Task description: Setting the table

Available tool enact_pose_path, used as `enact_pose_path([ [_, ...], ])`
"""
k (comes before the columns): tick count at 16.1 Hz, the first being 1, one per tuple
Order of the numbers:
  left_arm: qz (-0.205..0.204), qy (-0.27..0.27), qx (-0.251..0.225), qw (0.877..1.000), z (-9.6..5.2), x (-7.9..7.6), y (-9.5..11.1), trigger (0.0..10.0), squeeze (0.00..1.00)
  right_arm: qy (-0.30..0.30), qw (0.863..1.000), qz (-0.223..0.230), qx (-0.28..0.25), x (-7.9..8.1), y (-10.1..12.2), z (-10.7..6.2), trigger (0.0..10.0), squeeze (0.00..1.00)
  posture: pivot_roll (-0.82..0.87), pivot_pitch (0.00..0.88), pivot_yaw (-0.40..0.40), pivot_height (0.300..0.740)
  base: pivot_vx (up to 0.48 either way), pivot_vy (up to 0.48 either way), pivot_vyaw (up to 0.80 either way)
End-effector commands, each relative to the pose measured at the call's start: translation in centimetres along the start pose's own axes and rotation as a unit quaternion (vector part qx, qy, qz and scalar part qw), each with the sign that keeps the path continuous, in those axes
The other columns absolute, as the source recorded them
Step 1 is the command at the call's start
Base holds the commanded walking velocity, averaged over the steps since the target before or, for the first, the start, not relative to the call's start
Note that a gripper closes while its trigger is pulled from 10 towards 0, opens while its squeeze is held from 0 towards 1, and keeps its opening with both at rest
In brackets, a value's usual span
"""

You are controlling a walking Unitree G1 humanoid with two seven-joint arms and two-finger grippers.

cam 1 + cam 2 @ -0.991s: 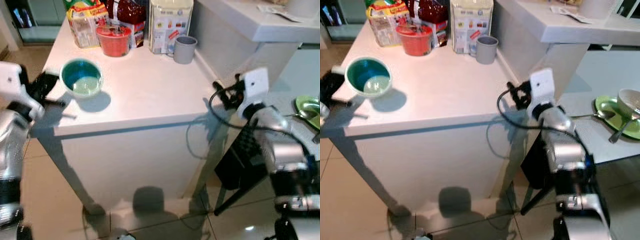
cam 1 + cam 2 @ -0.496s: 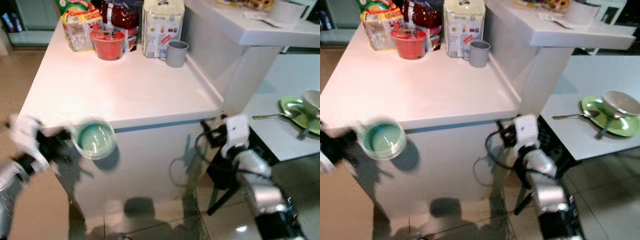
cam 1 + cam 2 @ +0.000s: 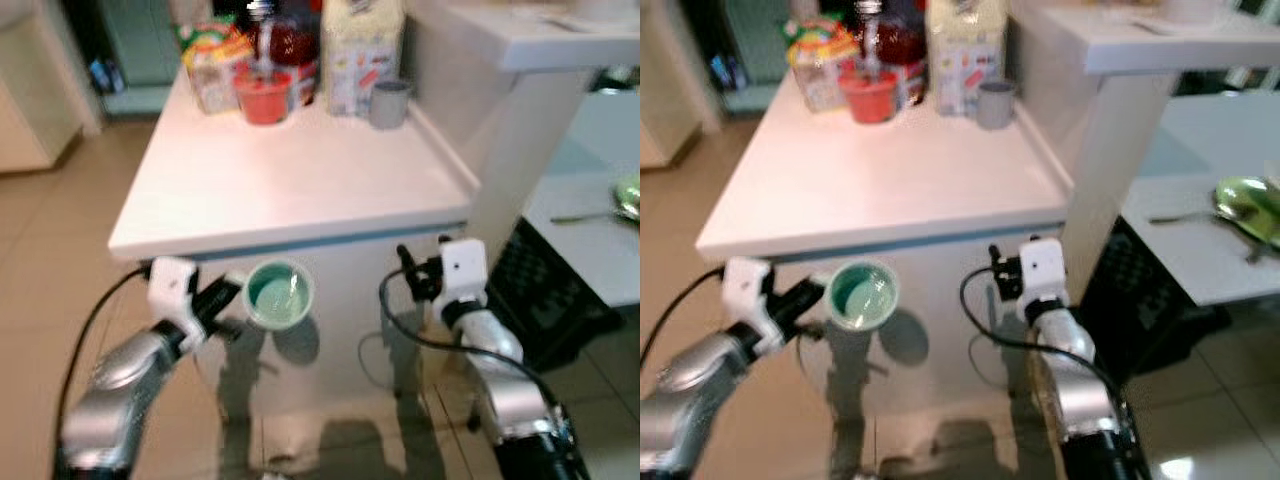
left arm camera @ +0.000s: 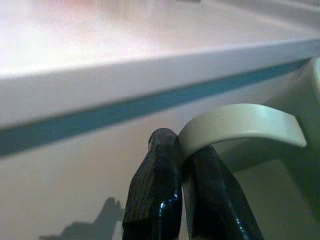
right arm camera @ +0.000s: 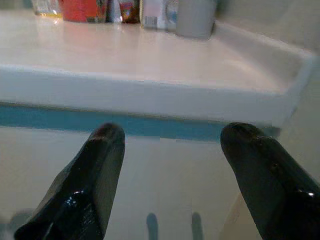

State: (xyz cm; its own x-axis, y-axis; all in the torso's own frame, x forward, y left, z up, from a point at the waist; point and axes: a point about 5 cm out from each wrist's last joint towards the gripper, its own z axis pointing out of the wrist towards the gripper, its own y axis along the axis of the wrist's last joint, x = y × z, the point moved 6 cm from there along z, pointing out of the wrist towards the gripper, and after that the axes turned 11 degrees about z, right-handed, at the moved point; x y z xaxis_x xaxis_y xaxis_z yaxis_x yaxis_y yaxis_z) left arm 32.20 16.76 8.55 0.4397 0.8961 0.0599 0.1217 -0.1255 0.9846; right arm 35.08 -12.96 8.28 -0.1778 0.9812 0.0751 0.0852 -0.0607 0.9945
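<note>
A cream mug with a teal inside (image 3: 279, 294) hangs in the air in front of the white counter (image 3: 300, 190), just below its front edge. My left gripper (image 3: 224, 297) is shut on the mug's handle (image 4: 240, 122), its two fingers (image 4: 155, 195) pinched on the cream loop. My right gripper (image 3: 418, 270) is held up before the counter's front right corner, open and holding nothing, and its spread fingers (image 5: 95, 170) face the counter's blue stripe.
At the counter's back stand a red bowl (image 3: 265, 100), a grey cup (image 3: 390, 103) and food packs (image 3: 360, 50). To the right is a white dining table (image 3: 585, 250) with a green plate (image 3: 1250, 205) and a spoon. A black crate (image 3: 550, 295) sits under it.
The mug has come off the countertop in my left gripper and now hangs below the front edge. The camera has backed away from the counter, so the whole scene has shifted.
</note>
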Motion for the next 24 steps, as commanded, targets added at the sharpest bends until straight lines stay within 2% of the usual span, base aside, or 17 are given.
enact_pose_path([
  [1, 0.008, -0.002, -0.005, 1.0, 0.5, -0.3, 0.5, 0.0, 0.0, -0.007, 1.0, -0.004, 0.006, 0.0, -0.4, -0.2, 10.0, 0.0, 0.01, 0.0, 0.07, 0.74, 0.0, 0.0, 0.0],
  [4, 0.019, -0.009, -0.013, 1.0, 0.8, -1.3, 0.6, 0.0, 0.0, -0.014, 0.999, 0.007, 0.029, 0.1, -1.5, -0.5, 10.0, 0.0, 0.0, 0.0, 0.074, 0.74, 0.0, 0.0, 0.0],
  [6, 0.022, -0.016, -0.026, 0.999, 1.4, -2.2, 1.2, 0.0, 0.0, 0.0, 0.999, 0.028, 0.028, 0.3, -1.5, -0.6, 10.0, 0.0, -0.01, 0.0, 0.076, 0.74, 0.0, 0.0, 0.0],
  [10, 0.031, -0.042, -0.034, 0.998, 1.7, -3.5, 1.6, 0.0, 0.0, -0.014, 0.999, 0.035, 0.029, -0.4, -1.2, -0.1, 10.0, 0.0, 0.0, 0.0, 0.08, 0.74, 0.0, 0.0, 0.0],
  [16, 0.064, -0.06, -0.045, 0.995, 2.3, -4.1, 2.4, 0.0, 0.0, -0.018, 0.999, 0.03, 0.025, -0.5, -0.9, 0.3, 10.0, 0.0, -0.01, 0.0, 0.09, 0.74, 0.0, 0.0, 0.0],
  [24, 0.078, -0.071, -0.057, 0.993, 2.7, -5.3, 2.7, 0.0, 0.0, -0.011, 0.999, 0.023, 0.027, -0.4, -1.0, 0.6, 10.0, 0.0, -0.01, 0.0, 0.09, 0.74, 0.0, -0.463, 0.0],
])
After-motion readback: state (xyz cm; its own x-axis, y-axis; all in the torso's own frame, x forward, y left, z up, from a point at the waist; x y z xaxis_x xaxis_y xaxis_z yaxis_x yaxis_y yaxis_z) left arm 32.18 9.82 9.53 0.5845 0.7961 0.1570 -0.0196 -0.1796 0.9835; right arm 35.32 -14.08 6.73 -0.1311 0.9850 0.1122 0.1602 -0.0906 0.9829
